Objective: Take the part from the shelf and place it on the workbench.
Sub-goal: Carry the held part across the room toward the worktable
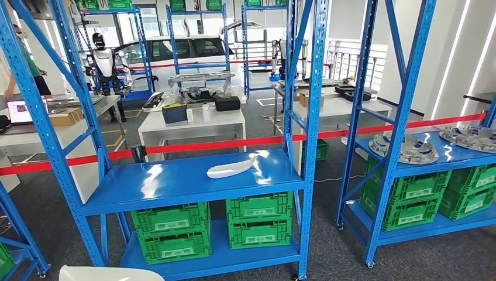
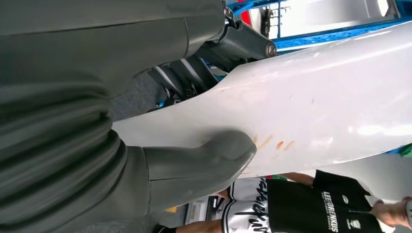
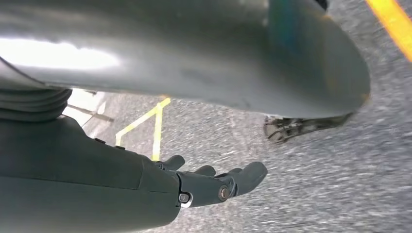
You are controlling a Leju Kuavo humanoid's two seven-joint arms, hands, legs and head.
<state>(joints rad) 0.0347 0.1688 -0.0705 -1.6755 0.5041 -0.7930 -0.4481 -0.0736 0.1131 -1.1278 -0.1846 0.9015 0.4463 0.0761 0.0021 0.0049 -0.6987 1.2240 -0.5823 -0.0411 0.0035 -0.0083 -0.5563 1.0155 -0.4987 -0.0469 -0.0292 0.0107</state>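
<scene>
Left hand (image 2: 160,145) grips a large pale part (image 2: 316,107), thumb pressed flat on its broad face and the darker fingers (image 2: 189,80) hooked behind its edge; in the head view a rounded white edge (image 1: 111,273) at the robot's feet is probably that same part. The right hand (image 3: 214,184) hangs over grey floor (image 3: 311,184) with its fingers slightly apart and nothing in them.

The hold looks one-sided: a long, smooth panel held near one end by one hand could pivot or slide out, most of all if the robot turns or steps. A person in a black and white shirt (image 2: 291,208) stands close to the carried part, so a swinging end could strike them.

Farther off, a second white part (image 1: 232,168) lies on the middle level of the blue shelf (image 1: 146,190), apart from the uprights. Beyond the red tape (image 1: 205,144) stands a white bench (image 1: 193,126) carrying boxes. The shelf posts and tape lie between robot and bench; a wide panel could catch on them.
</scene>
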